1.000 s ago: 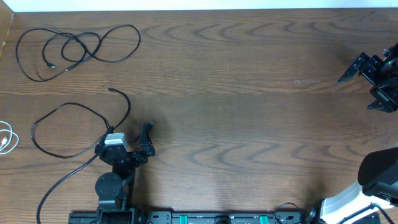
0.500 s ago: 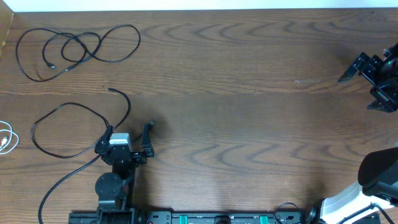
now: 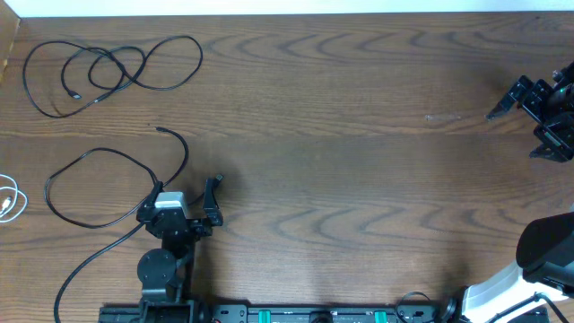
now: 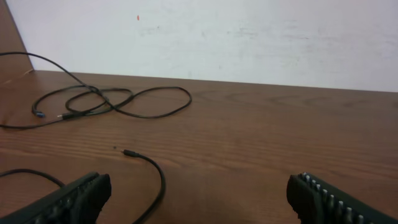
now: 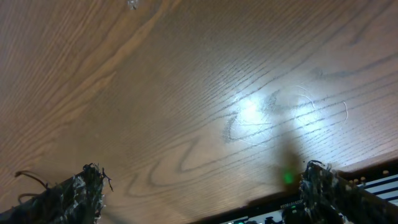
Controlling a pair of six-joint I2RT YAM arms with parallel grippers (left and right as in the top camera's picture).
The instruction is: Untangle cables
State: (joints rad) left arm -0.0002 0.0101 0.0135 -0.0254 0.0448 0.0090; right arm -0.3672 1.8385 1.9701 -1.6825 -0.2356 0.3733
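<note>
Black cable lies looped over itself at the desk's far-left corner; second black cable and white cable lie apart from it. Separation seems nearly finished. Left pincer and right pincer are both spread and empty.

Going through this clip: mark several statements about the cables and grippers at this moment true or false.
1. The left gripper holds a black cable. False: its fingers stand wide apart, gripping nothing.
2. The white cable lies at the overhead view's left edge, apart from both black ones. True.
3. The two black cables cross each other. False: bare wood separates the coiled black cable from the looped black cable.
4. The right gripper is open over bare wood. True.
</note>
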